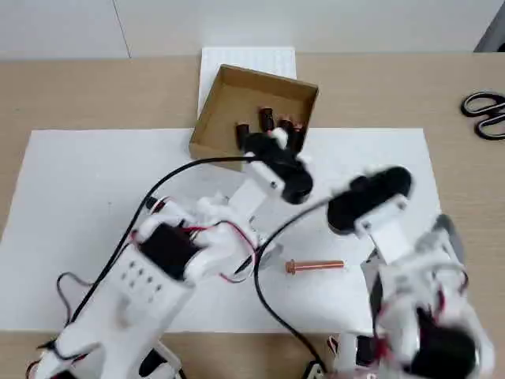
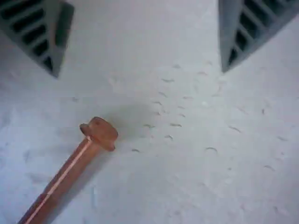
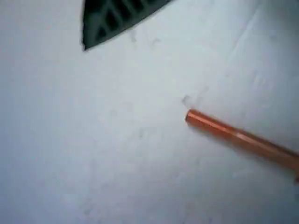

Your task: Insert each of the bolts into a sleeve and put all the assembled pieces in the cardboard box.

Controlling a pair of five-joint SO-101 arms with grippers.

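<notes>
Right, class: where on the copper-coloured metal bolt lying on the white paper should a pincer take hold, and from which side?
Grip the copper-coloured metal bolt mid-shank, probably from straight above, jaws closing across it. It lies flat on the white paper sheet, so nothing fits underneath; the shank is straight and even, while the flanged head is wider.

The left gripper (image 2: 139,72) hangs with fingers (image 2: 37,32) spread wide; the right arm (image 1: 390,229) leans alongside.
</notes>
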